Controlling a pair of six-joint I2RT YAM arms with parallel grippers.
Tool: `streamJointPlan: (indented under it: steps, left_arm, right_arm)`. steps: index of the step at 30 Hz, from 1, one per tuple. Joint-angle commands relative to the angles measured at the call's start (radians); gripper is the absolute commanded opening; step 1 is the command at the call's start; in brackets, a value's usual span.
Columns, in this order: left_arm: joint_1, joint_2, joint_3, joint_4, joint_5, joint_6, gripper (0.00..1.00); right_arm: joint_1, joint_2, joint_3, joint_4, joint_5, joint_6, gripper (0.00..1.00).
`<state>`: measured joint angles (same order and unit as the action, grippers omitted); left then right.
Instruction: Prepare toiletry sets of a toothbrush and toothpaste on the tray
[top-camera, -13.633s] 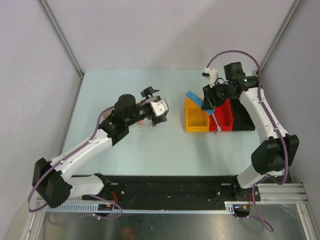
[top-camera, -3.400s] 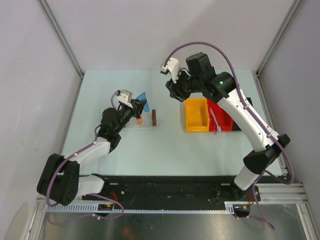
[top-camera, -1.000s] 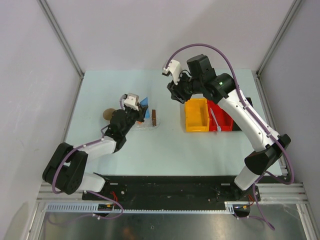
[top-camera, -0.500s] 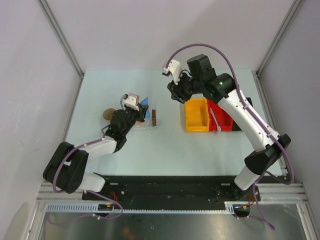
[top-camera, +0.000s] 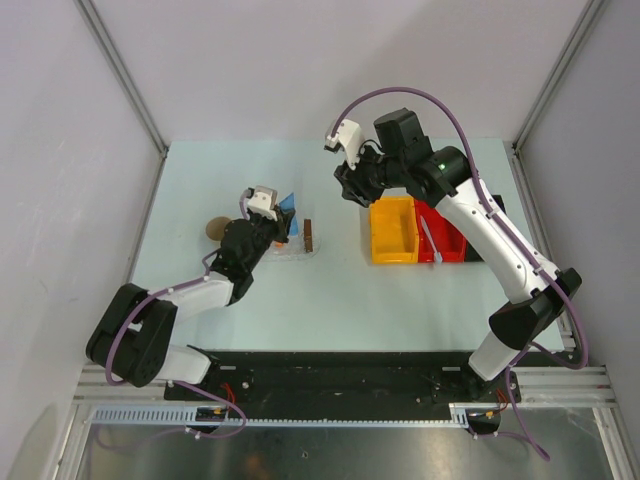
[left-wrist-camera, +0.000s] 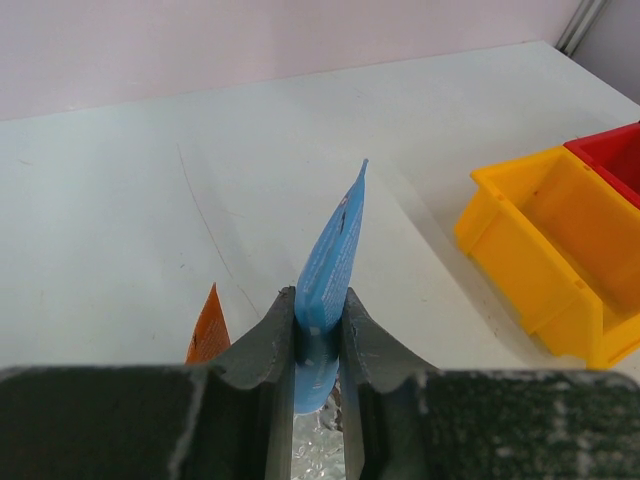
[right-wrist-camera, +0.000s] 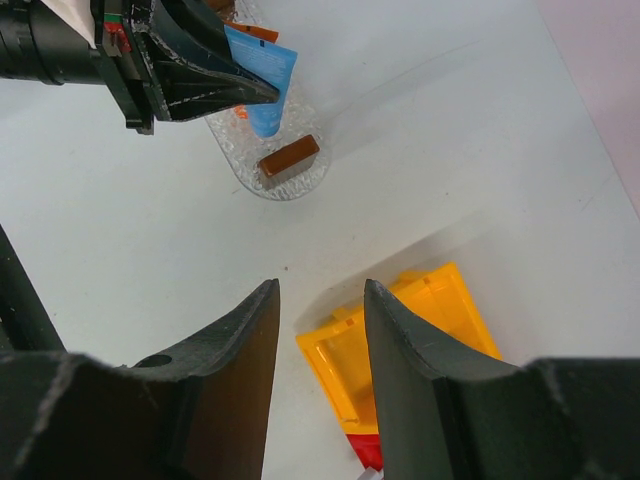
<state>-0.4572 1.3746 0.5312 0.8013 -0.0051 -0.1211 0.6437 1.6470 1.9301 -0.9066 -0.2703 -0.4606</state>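
My left gripper is shut on the blue toothpaste, whose lower end sits just over the clear tray. In the left wrist view the tube sticks up between the fingers. The orange toothpaste stands in the tray to its left. A brown end block marks the tray's right end. My right gripper hangs open and empty above the table, between the tray and the yellow bin. The whitish toothbrush lies across the red bin.
A beige round cup stands just left of the left arm's wrist. The yellow and red bins sit side by side right of the tray, with a black bin behind the right arm. Grey walls enclose the table on three sides.
Nothing has moved in the last second. Earlier the right gripper held the blue tube at the bins; the left gripper then held it and lowered it to the tray.
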Motion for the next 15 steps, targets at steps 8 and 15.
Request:
streamJointPlan:
  steps: [8,15]
  left_arm:
    - [-0.006,-0.005,0.035,0.085,-0.030,0.018,0.00]
    - [-0.006,0.009,0.038,0.084,-0.029,0.026,0.00]
  right_arm:
    - [-0.004,-0.026,-0.002,0.015,-0.010,0.000,0.44]
    - [-0.006,-0.027,0.000,0.014,-0.012,-0.001,0.44]
